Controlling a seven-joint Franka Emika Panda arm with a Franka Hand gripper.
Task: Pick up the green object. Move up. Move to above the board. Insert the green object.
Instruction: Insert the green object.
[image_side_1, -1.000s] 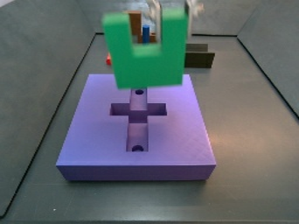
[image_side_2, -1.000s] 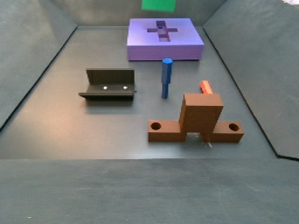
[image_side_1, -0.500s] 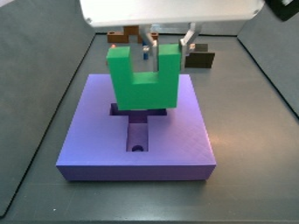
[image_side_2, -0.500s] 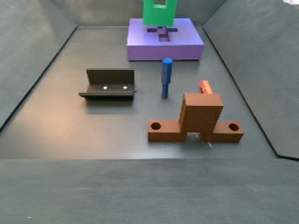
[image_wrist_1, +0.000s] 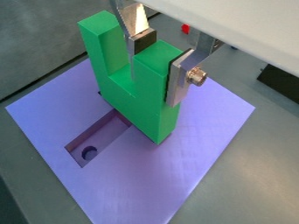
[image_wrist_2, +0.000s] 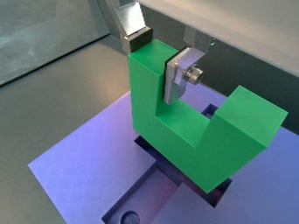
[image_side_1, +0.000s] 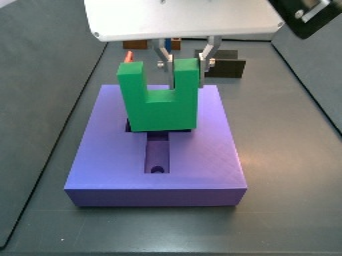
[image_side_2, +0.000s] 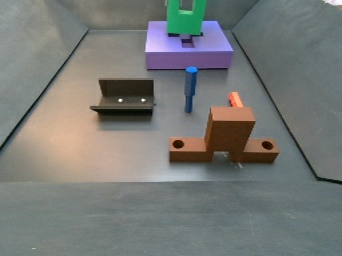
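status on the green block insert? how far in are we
Done: the green object is picked up and sits over the board, with the gripper shut on one prong. In hand: its base is at the cross recess, still just above it. Left: seat it fully.

A robotics test rig is showing here, not a home or shop: a bare dark grey floor (image_side_2: 80, 140) walled by grey panels is carrying only plain coloured blocks. The gripper (image_side_1: 186, 62) is hanging over the far purple board (image_side_2: 218, 57), gripping the green object (image_side_1: 156, 100), while a dark fixture (image_side_2: 126, 97) is standing at left.
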